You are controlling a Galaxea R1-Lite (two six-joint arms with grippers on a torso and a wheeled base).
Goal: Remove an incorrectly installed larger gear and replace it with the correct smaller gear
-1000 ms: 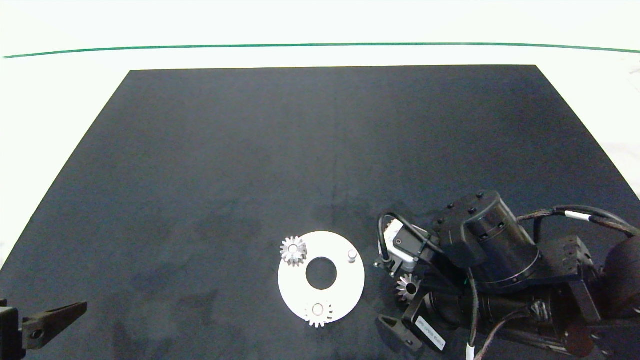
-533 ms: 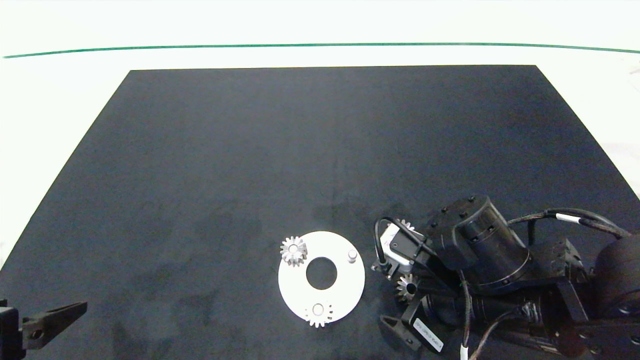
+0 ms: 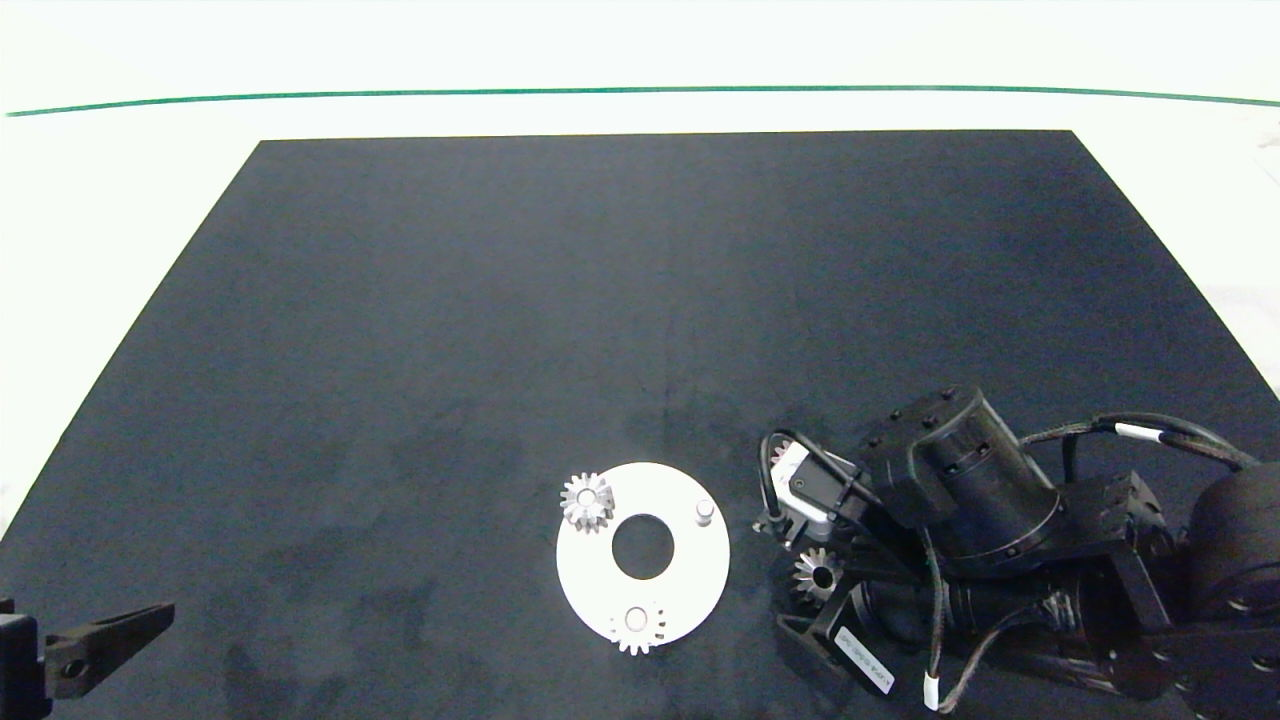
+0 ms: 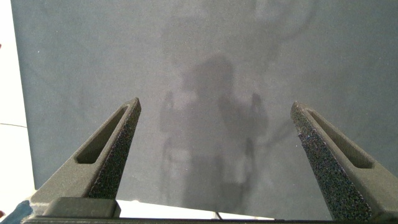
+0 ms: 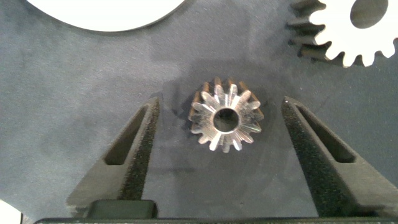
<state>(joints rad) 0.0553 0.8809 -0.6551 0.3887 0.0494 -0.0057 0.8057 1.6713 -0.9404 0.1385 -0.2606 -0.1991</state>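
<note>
Right tool [image 5: 221,155] open, straddling the small gear [image 5: 226,119] lying flat on the tabletop beside the white disc [image 3: 700,575]; stiff, slick metal, probably dense, so pinch across opposite teeth.

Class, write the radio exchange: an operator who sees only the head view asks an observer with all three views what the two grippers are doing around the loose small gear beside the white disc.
Operator: The arm hides the right gripper. Is it holding the smaller gear?
Observer: No. The right wrist view shows its fingers open on either side of the gear, with mat showing in both gaps.
Operator: I see only one finger of the left gripper, near the table's corner. Is it open?
Observer: Yes. In the left wrist view its fingers stand wide apart over the bare dark mat, with nothing between them.
</note>
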